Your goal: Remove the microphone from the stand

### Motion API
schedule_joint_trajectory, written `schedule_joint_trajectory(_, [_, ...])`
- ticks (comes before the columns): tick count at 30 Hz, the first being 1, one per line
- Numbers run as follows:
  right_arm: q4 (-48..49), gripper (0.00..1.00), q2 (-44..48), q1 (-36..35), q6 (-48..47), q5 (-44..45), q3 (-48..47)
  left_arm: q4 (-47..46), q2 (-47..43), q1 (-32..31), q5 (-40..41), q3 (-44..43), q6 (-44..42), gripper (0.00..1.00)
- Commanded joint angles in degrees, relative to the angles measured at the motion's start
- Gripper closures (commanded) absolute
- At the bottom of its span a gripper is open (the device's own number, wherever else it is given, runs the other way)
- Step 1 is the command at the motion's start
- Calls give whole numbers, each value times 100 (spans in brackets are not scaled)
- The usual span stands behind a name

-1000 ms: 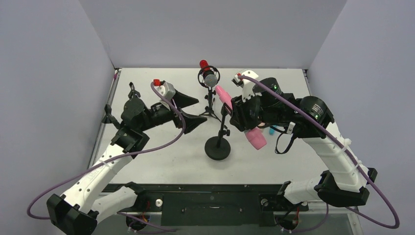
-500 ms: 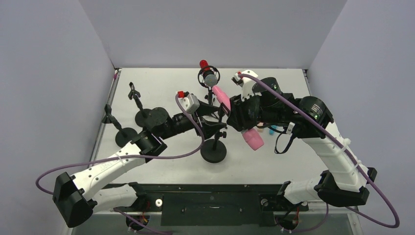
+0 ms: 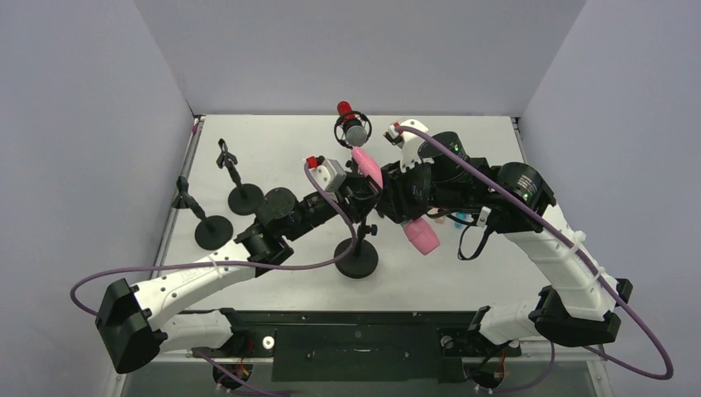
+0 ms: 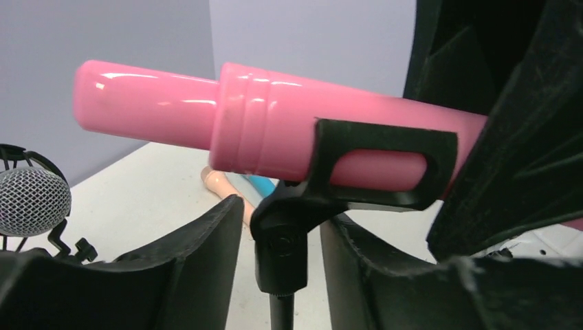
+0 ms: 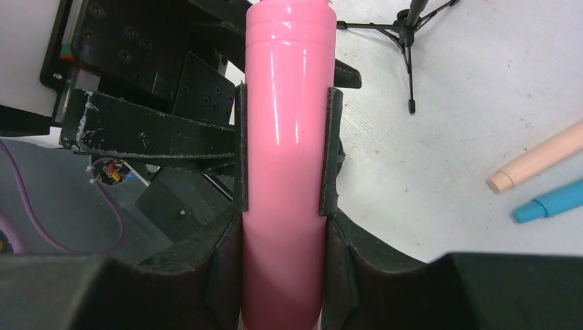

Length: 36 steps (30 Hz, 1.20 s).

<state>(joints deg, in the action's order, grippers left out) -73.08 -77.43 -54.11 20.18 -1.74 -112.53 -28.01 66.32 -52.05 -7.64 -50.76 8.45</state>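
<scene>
A pink microphone (image 3: 419,236) lies slanted in the clip (image 4: 375,168) of a black round-based stand (image 3: 356,258). My right gripper (image 3: 405,198) is shut on the microphone's body (image 5: 285,137), just behind the clip, with both fingers pressed against its sides. My left gripper (image 3: 369,211) reaches in from the left. Its fingers straddle the stand's neck (image 4: 280,254) under the clip, with a narrow gap showing on each side. In the left wrist view the microphone's (image 4: 268,120) slim end points left.
A grey mesh microphone (image 3: 355,132) with a red tip sits on a tripod behind. Two small bare stands (image 3: 213,231) (image 3: 245,198) stand at the left. A peach pen (image 5: 536,165) and a blue pen (image 5: 550,203) lie on the table under my right arm.
My left arm swung right from the left side of the table to the stand, and its jaws narrowed around the neck. The right gripper kept its hold and shifted slightly left.
</scene>
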Motion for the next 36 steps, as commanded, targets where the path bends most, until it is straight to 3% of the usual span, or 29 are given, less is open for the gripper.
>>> schedule_joint_trajectory(1, [790,100,107,-62,101,149,-305,-541,-29,-15,71,-20,-91,70])
schedule_joint_trajectory(5, [791,100,125,-61,107,156,-280,-363,4,-23,79,-15,-226,99])
schedule_joint_trajectory(14, [855,100,261,-129,115,156,101,-365,-222,180,1738,199,-51,100])
schedule_joint_trajectory(21, [855,100,488,-152,122,152,536,-137,-451,1020,1520,258,394,100])
schedule_joint_trajectory(36, [822,100,898,-148,148,-464,1079,4,-641,1481,1556,321,267,100])
